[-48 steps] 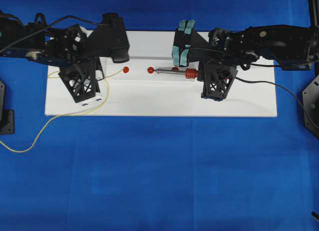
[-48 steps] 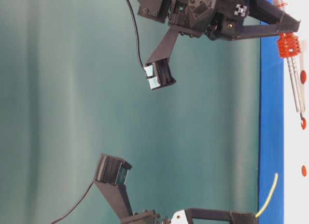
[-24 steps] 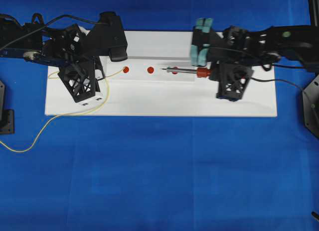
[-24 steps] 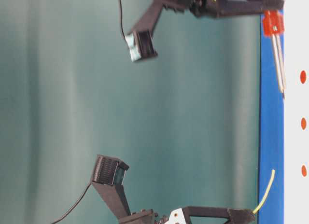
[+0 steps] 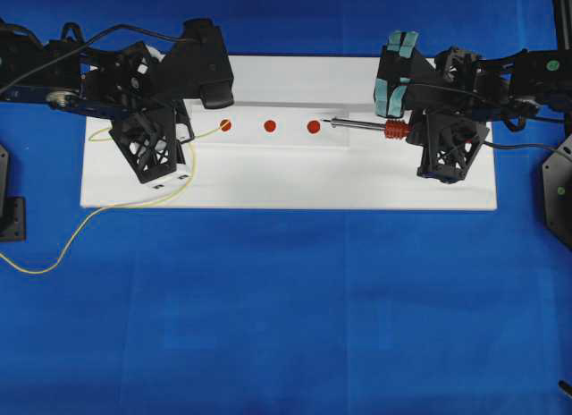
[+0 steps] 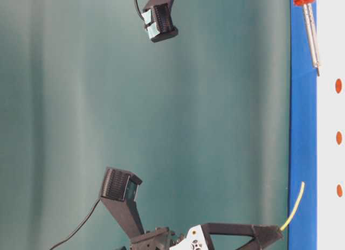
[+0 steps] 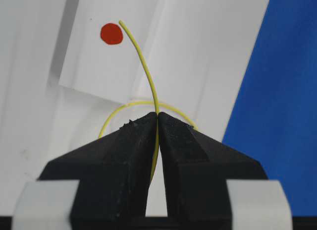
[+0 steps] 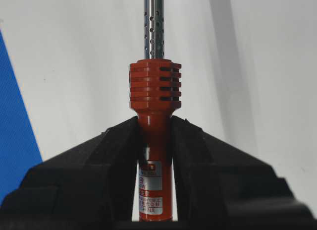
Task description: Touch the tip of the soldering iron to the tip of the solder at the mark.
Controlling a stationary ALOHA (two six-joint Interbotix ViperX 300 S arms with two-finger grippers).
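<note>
From above, a white board lies on the blue worktop. Three red dots sit in a row on the board. The left gripper is at the left end, and its jaws are pinched shut on the solder, a thin yellow wire. The wire's tip sits just beside the left dot, and the rest curls off the board onto the blue. The right gripper is at the right end, with its jaws squeezed on the soldering iron. The iron's point is just right of the right dot, well apart from the wire's tip.

The side view is turned on its side. The soldering iron pokes in at the top and the solder sticks up at the bottom, far from each other.

The left wrist camera shows the black jaws closed tight on the solder. Its tip curves up beside a red dot.

The right wrist camera shows the jaws gripping the red handle of the soldering iron. Its silver shaft points away over the white board.
</note>
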